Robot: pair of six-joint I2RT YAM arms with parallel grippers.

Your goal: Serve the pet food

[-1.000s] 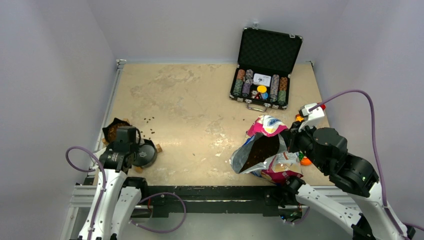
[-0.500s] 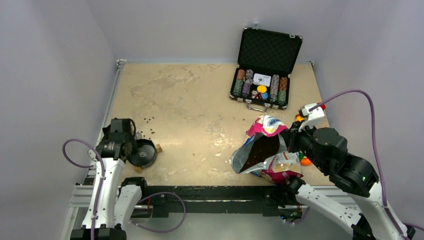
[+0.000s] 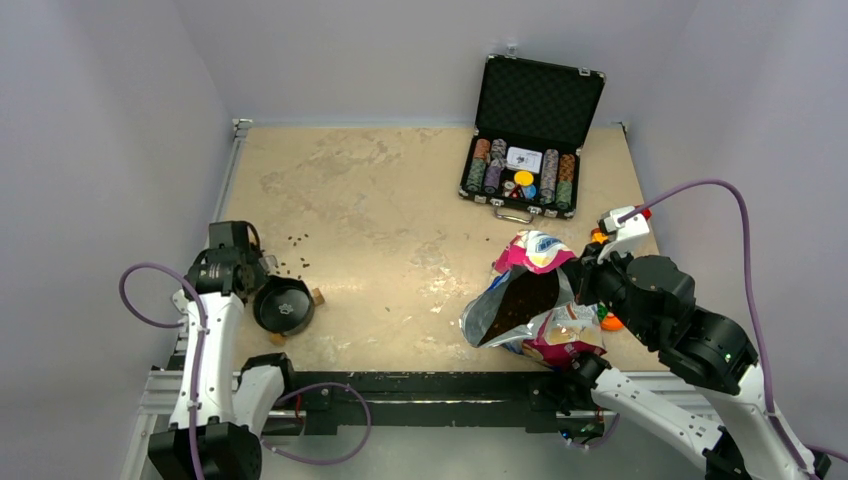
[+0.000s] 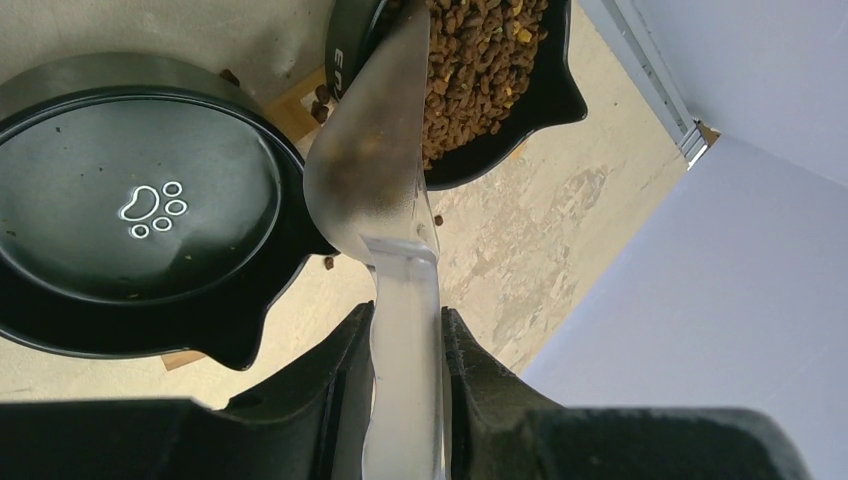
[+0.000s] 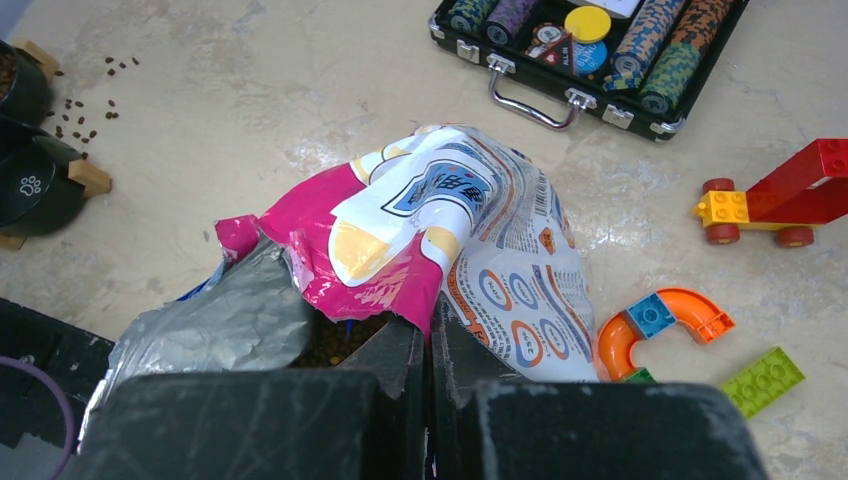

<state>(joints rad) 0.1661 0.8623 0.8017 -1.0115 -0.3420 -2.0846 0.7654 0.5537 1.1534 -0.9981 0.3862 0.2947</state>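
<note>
Holding the frosted plastic scoop (image 4: 375, 170) by its handle, your left gripper (image 4: 405, 320) sits narrow. Light, loose dark-brown kibble pellets (image 4: 480, 60) fill the black eared bowl (image 4: 545, 100) beyond its tip. They'll roll, so lift them only in the scoop. Your right gripper (image 5: 428, 335) pinches the rim of the pink foil bag (image 5: 330, 265).

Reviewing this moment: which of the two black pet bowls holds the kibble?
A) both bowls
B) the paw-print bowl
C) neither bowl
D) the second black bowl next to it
D: in the left wrist view the second black bowl is heaped with brown kibble. The clear scoop in the left end effector reaches over its rim. The paw-print bowl shows a bare bottom with only a few crumbs.
</note>
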